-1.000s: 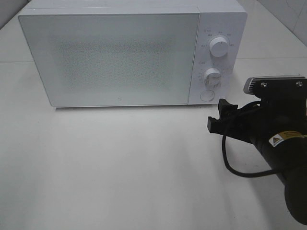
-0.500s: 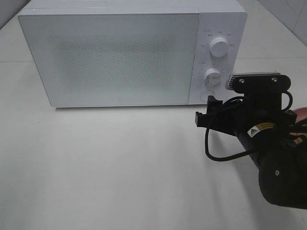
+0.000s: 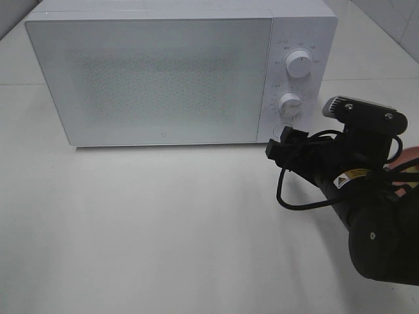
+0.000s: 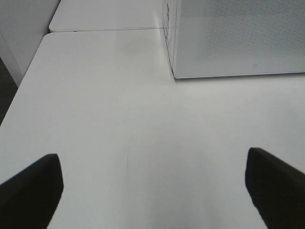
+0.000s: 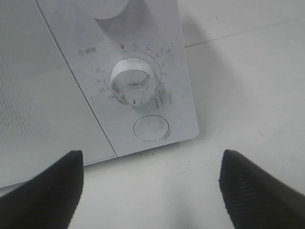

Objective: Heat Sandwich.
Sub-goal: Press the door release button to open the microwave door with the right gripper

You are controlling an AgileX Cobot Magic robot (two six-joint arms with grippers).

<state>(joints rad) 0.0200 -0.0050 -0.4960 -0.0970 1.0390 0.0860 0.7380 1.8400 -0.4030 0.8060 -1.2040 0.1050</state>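
Observation:
The white microwave (image 3: 150, 78) stands at the back of the table with its door shut. The sandwich is not in view. My right gripper (image 3: 279, 145) is open and empty, just in front of the round button (image 3: 283, 129) at the bottom of the control panel. In the right wrist view the open gripper (image 5: 151, 156) faces that button (image 5: 150, 128) and the timer knob (image 5: 135, 87) from close range, its fingers spread wide. My left gripper (image 4: 152, 160) is open and empty above bare table, left of the microwave (image 4: 238, 38). It is out of the high view.
A sliver of a pink plate (image 3: 407, 154) shows behind the right arm at the right edge. A second knob (image 3: 299, 64) sits higher on the panel. The white table (image 3: 144, 222) spreads in front of the microwave. A black cable (image 3: 294, 203) loops under the right arm.
My right arm has moved left and toward the microwave, bringing the open gripper up to the round button. The microwave has not moved.

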